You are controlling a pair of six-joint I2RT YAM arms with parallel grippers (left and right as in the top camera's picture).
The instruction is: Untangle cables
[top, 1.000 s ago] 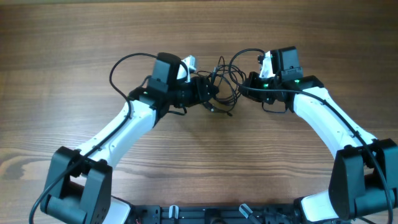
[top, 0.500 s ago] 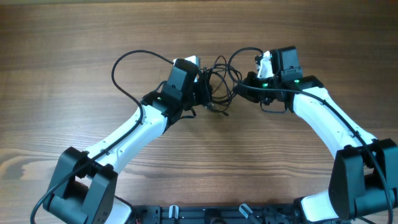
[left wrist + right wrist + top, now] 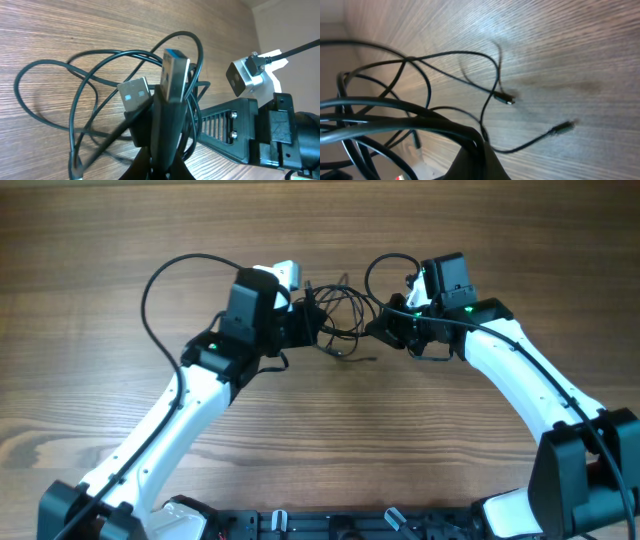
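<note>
Table: wood table point(image 3: 100, 240), both arms reach to its far middle.
Cables: thin dark cables point(image 3: 345, 318) in one tangle, strung between the two grippers, with loops hanging in the air between and below them.
Left gripper: left gripper point(image 3: 308, 325) is clenched on the cables at the tangle's left edge.
Left wrist view: fingers point(image 3: 160, 142) are pinched together with strands running up between them. A blue USB plug point(image 3: 175, 65) stands upright just above the tips. A second USB plug point(image 3: 134, 94) is just beside it, tilted. Wide loops hang over the table behind.
Right gripper: right gripper point(image 3: 385, 328) is clenched on the cables at the tangle's right edge.
Right wrist view: fingers point(image 3: 476, 159) are closed and a bunch of strands runs off sideways from them. Two loose ends carry small plugs point(image 3: 507, 100) low over the wood. Cannot tell if they touch it.
Gap: the grippers are near each other but apart, tangle between.
Arm leads: a thick black lead point(image 3: 150, 300) arcs off the left wrist, another lead point(image 3: 375, 270) loops above the right wrist. Neither is part of the tangle.
</note>
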